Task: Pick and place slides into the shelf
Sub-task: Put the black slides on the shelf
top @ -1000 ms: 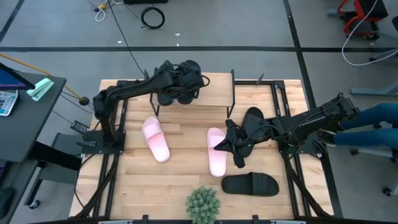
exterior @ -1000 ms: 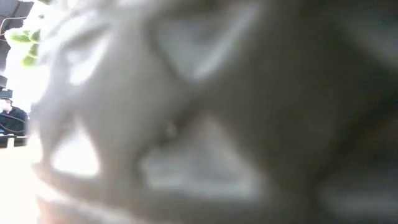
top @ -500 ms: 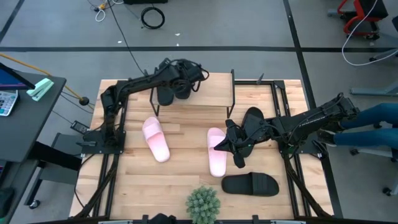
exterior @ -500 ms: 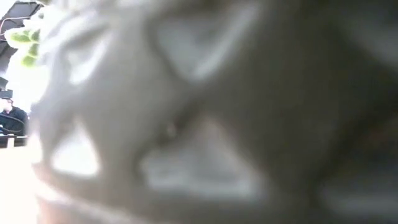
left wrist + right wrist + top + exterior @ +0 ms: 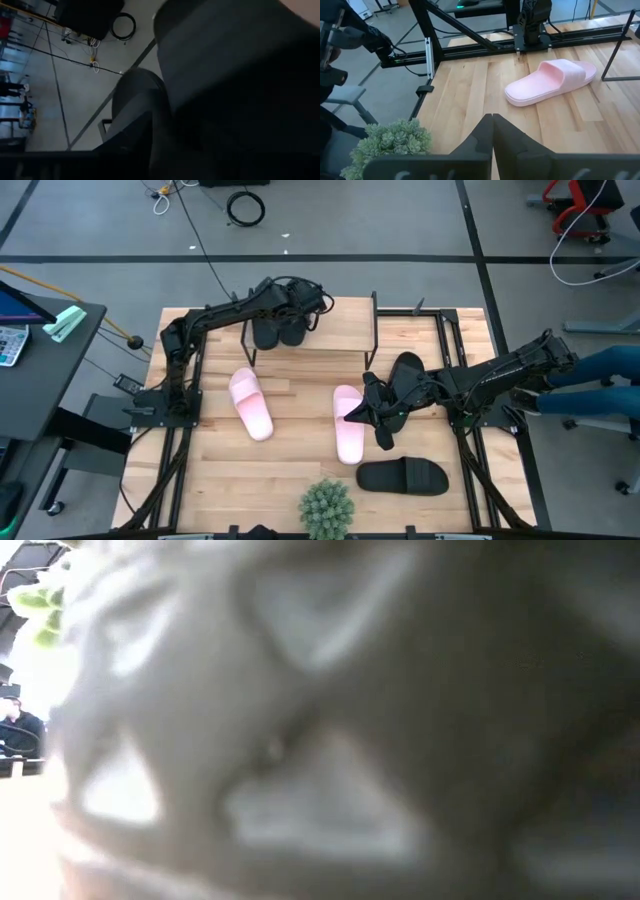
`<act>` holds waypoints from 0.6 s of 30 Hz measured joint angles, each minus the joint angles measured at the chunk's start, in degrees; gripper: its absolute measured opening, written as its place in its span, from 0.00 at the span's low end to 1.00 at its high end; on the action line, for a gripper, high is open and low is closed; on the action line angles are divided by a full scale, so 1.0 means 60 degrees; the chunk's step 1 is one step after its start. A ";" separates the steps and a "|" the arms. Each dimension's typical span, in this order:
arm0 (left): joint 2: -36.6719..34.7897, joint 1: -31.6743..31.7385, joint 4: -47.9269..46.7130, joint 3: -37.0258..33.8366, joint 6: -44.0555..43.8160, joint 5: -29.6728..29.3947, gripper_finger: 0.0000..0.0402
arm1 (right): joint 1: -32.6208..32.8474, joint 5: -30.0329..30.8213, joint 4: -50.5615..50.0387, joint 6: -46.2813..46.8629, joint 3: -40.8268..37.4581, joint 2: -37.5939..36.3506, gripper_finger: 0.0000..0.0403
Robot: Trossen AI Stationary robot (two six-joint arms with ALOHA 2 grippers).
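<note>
The shelf (image 5: 340, 330) stands at the table's far side. Two black slides (image 5: 266, 333) (image 5: 292, 331) lie side by side on the left end of its plank. My left gripper (image 5: 305, 302) is just above and beyond them, and a black slide (image 5: 240, 90) fills the left wrist view. My right gripper (image 5: 372, 418) is shut at mid-table, beside a pink slide (image 5: 348, 438). A second pink slide (image 5: 251, 406) lies to the left. One black slide (image 5: 405, 370) lies under the right arm. Another black slide (image 5: 402, 477) lies nearer the front.
A green spiky plant (image 5: 327, 508) stands at the near edge. The shelf's black wire legs (image 5: 374, 320) rise at its right end. A blurred grey object (image 5: 300, 740) close to the lens blocks the low view. A person's blue trouser legs show beyond the right edge.
My left arm has shifted a little over the shelf's left end. The two black slides beneath it now show side by side on the plank. My right arm has kept still.
</note>
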 joint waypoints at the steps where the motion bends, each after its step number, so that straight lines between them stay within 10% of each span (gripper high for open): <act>1: -0.0013 -0.0082 -0.0164 0.0000 0.0005 0.0002 0.41 | 0.0003 0.0000 0.0003 -0.0003 0.0000 0.0000 0.03; 18: -0.1112 -0.2430 -0.3523 0.2360 0.0795 0.2554 0.29 | 0.0084 0.0051 0.0266 0.0023 0.0000 -0.0007 0.03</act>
